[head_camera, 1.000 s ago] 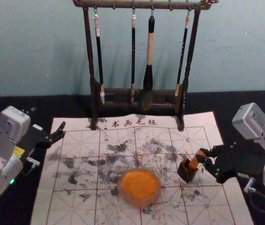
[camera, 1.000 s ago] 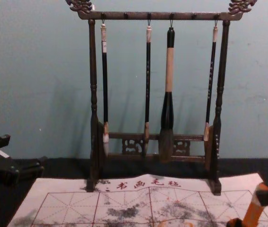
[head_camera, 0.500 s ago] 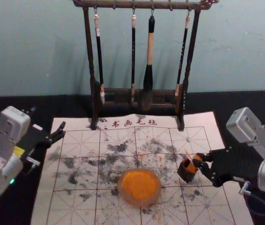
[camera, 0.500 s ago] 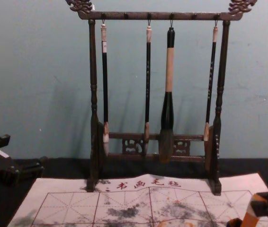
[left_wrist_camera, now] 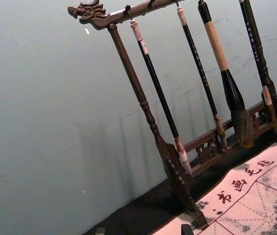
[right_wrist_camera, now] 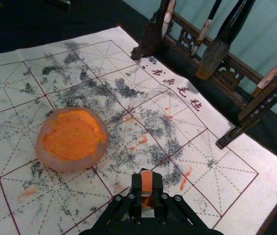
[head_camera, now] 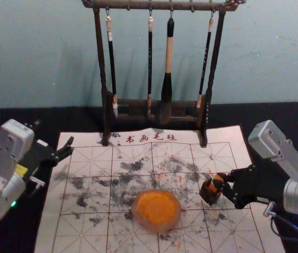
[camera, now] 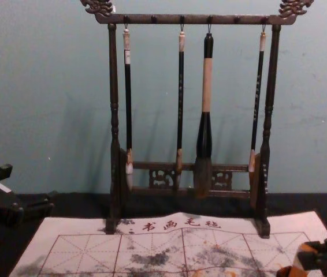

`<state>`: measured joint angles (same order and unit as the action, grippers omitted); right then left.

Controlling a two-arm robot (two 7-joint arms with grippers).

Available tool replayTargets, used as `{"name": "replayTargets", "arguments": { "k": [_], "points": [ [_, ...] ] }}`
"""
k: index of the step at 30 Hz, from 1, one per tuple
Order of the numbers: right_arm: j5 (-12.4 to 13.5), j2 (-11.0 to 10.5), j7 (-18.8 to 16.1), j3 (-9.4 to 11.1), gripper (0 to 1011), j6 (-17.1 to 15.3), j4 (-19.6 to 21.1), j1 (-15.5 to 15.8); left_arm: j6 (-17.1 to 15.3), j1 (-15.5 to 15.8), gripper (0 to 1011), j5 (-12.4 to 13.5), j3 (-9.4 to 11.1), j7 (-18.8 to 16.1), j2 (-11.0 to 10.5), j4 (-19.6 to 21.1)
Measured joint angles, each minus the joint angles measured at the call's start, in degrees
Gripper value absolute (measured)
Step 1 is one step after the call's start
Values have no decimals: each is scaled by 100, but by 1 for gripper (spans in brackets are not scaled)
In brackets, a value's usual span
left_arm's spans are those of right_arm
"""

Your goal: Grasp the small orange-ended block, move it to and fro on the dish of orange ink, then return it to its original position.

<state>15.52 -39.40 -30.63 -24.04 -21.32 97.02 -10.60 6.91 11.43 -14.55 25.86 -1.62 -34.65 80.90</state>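
While the left gripper [head_camera: 67, 148] waits with its fingers parted over the left edge of the printed mat [head_camera: 88, 232], the right gripper [head_camera: 225, 183] is over the mat's right part, reaching in from the right and closed on the small block [head_camera: 215, 183]. In the right wrist view its two fingers press the block from opposite sides, and an orange face shows between them. The block leans, its upper end tipped toward the right gripper and its lower end slanting away to the left, at the dark holder [head_camera: 209, 195]. That holder stands on the mat just to the left of the right gripper's fingertips and slightly nearer the robot. The lower end seems to be within the mouth of the holder, though the fingers and the angle make its depth hard to judge.

Farther left of the right gripper, and nearer the robot, the round pale dish [head_camera: 175, 221] lies on the mat, apart from both gripper and block, with orange ink [head_camera: 157, 206] spread across it. Beyond the right gripper and to its left, the dark wooden rack [head_camera: 154, 5] stands at the mat's far edge. Three slender brushes [head_camera: 112, 68] and one thick brush [head_camera: 167, 68] hang from it, well apart from both grippers.
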Motion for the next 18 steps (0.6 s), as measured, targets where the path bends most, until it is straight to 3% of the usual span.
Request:
{"name": "replayTargets", "arguments": {
  "k": [18],
  "points": [
    [-57,25,-33,-186,92,-18,-139,-109,0,0,1001,0,0,0,0,0]
  ]
}}
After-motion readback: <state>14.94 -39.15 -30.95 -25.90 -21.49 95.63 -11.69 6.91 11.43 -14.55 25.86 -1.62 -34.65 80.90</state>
